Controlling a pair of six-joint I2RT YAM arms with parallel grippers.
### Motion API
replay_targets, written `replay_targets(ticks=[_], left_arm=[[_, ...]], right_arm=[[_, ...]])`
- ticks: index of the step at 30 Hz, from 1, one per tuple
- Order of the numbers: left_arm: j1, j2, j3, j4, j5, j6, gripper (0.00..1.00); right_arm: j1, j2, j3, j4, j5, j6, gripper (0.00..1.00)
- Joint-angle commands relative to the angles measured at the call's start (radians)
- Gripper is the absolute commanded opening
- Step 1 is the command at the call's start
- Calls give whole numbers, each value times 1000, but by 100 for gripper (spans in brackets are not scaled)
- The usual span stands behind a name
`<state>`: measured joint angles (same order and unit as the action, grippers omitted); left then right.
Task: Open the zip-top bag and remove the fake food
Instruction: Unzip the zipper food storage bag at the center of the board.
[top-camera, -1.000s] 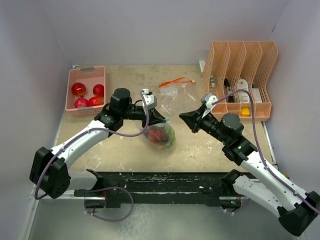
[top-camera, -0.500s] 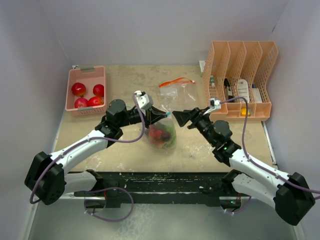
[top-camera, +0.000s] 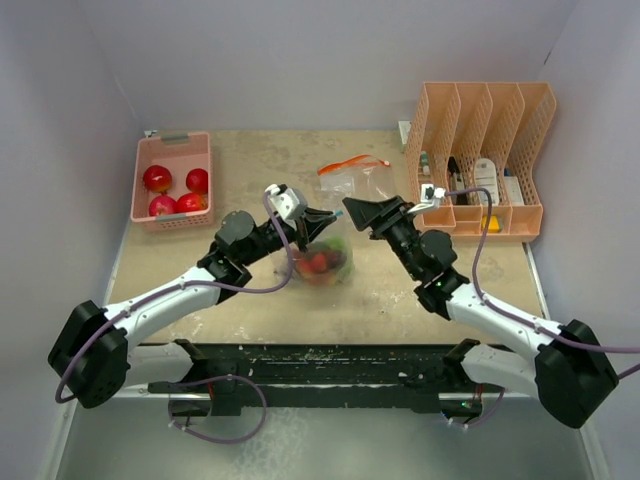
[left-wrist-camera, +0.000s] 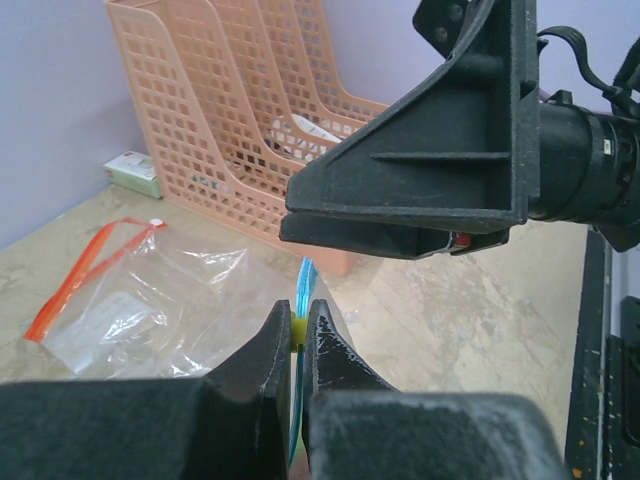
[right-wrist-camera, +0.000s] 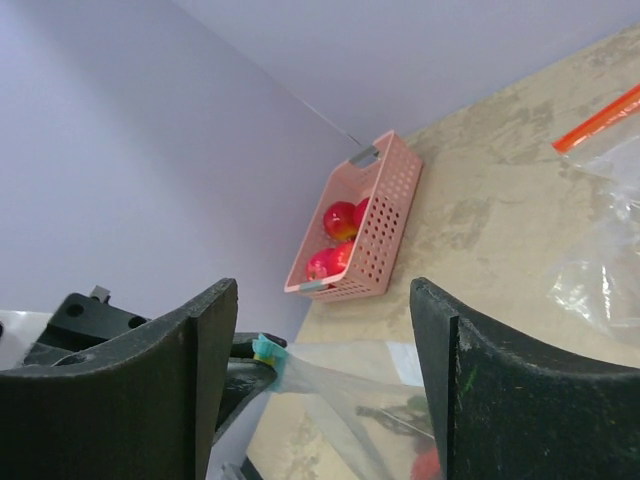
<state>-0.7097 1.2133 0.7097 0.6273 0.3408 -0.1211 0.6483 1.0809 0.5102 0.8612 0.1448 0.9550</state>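
One top corner of the zip-top bag (top-camera: 325, 262) was pinched in the left claw (left-wrist-camera: 297, 335), right claw (right-wrist-camera: 322, 300) spread just beside it; opening step, next likely gripping the opposite side.

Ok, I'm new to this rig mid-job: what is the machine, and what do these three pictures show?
Two robot arms are bolted at the near edge of the table. The overhead picture looks down on both; the other two come from cameras on each wrist. The left pincer is shut on the top edge of the zip-top bag, which holds the fake food. The right pincer is open, close to the bag's top, gripping nothing. Also there: another clear bag, a pink basket of red fruit, and a file rack.
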Motion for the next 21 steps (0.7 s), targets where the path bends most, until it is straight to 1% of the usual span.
replay_targets(ticks=[1, 10, 15, 17, 21], left_arm=[[-9, -3, 14, 93, -90, -10, 0], [-10, 10, 32, 88, -101, 5, 0], [-11, 13, 28, 89, -113, 10, 0], [-12, 18, 27, 86, -114, 14, 0], [-13, 32, 28, 81, -131, 20, 0]], right_arm=[[11, 26, 69, 84, 16, 51, 71], [34, 106, 103, 108, -19, 56, 70], [46, 149, 112, 121, -41, 70, 64], [54, 164, 111, 143, -46, 77, 60], [80, 194, 129, 154, -54, 67, 46]])
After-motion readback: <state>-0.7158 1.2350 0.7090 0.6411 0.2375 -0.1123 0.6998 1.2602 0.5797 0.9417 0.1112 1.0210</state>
